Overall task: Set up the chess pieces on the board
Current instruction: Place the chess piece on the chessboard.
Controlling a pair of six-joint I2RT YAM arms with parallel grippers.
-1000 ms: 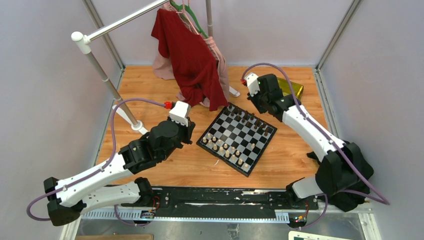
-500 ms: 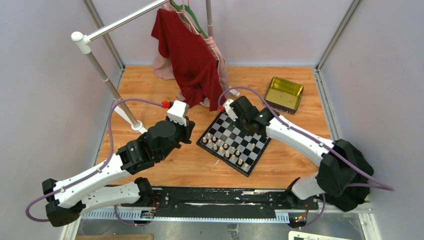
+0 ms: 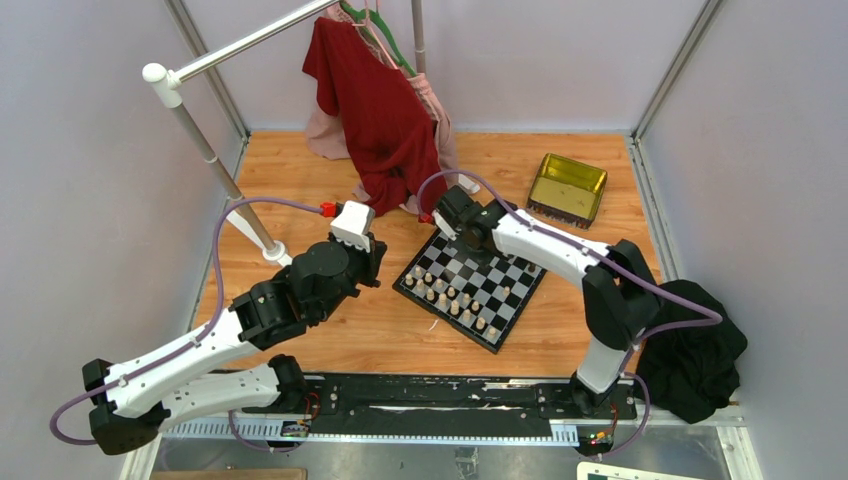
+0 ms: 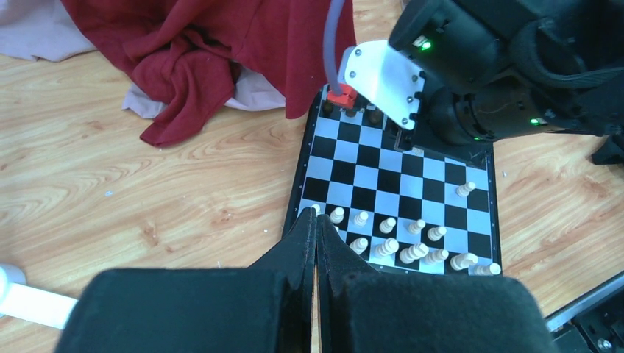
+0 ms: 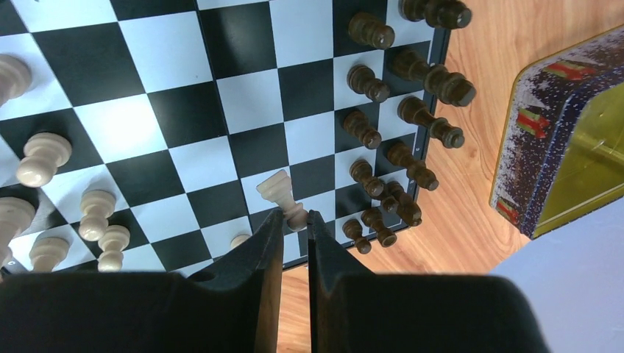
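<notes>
My right end effector (image 5: 294, 215) has its fingers drawn narrow on a cream piece (image 5: 276, 187). It pinches the piece near the head, so the piece leans with its base showing against a white square. This is over the board (image 3: 470, 285), which lies on the wooden surface (image 3: 330, 340) turned corner-on to the arms. The held piece is near the side where the dark pieces (image 5: 390, 110) crowd along the edge in two uneven rows. The other cream pieces (image 4: 397, 246) stand in the rows on the opposite side, and one stands alone further in.

My left end effector (image 4: 316, 220) is pressed closed with nothing in it, its tips at the board's corner by the cream rows. I cannot tell whether it touches.

The gold tin (image 3: 567, 188) sits apart beyond the board. The red garment (image 3: 385, 120) hangs down beside the far corner.
</notes>
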